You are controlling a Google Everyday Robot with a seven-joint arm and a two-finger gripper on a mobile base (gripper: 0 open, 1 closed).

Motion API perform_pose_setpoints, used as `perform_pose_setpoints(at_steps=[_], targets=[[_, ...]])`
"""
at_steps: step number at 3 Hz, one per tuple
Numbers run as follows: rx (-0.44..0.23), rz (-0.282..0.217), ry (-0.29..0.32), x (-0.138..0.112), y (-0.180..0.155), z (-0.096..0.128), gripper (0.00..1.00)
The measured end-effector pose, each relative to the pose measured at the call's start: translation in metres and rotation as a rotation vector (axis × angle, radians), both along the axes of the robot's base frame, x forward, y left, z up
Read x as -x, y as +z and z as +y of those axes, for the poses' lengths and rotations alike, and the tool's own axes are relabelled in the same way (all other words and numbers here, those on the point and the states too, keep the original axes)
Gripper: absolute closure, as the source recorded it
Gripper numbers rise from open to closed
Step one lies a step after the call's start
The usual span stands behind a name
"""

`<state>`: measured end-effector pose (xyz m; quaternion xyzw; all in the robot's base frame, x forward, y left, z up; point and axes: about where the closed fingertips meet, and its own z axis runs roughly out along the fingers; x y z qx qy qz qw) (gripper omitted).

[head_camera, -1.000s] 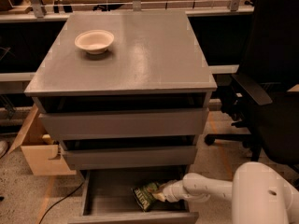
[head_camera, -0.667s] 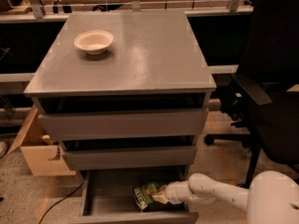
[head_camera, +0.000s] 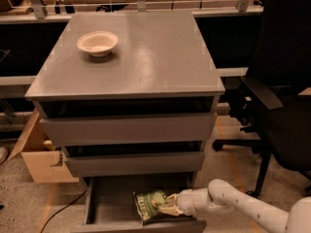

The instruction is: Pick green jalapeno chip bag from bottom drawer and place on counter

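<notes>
The green jalapeno chip bag (head_camera: 149, 204) is held by my gripper and being lifted in the open bottom drawer (head_camera: 112, 205), near its front right. My gripper (head_camera: 167, 207) reaches into the drawer from the right on a white arm, and its tip holds the bag's right edge. The counter (head_camera: 146, 52) is the grey top of the cabinet, well above the gripper. A white bowl (head_camera: 97, 42) sits on the counter's back left.
Two upper grey drawers (head_camera: 129, 130) stand slightly open above the bottom one. A black office chair (head_camera: 277, 96) stands close on the right. A cardboard box (head_camera: 36, 154) sits on the floor at the left, with a cable beside it.
The view has not shifted, but my arm now shows further right and lower. The gripper stays at the bag's right edge; the bag has been lifted and turned a little with it.
</notes>
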<state>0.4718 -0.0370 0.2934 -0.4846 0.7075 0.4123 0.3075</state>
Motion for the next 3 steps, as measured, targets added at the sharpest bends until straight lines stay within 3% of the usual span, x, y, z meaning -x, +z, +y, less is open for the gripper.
perform_pose_setpoints(at_steps=[1, 2, 3], targets=[[-0.024, 0.015, 0.043, 0.012, 0.004, 0.004, 1.00], [-0.021, 0.013, 0.038, 0.011, 0.003, 0.005, 1.00], [-0.037, -0.023, 0.082, 0.004, 0.020, 0.012, 1.00]])
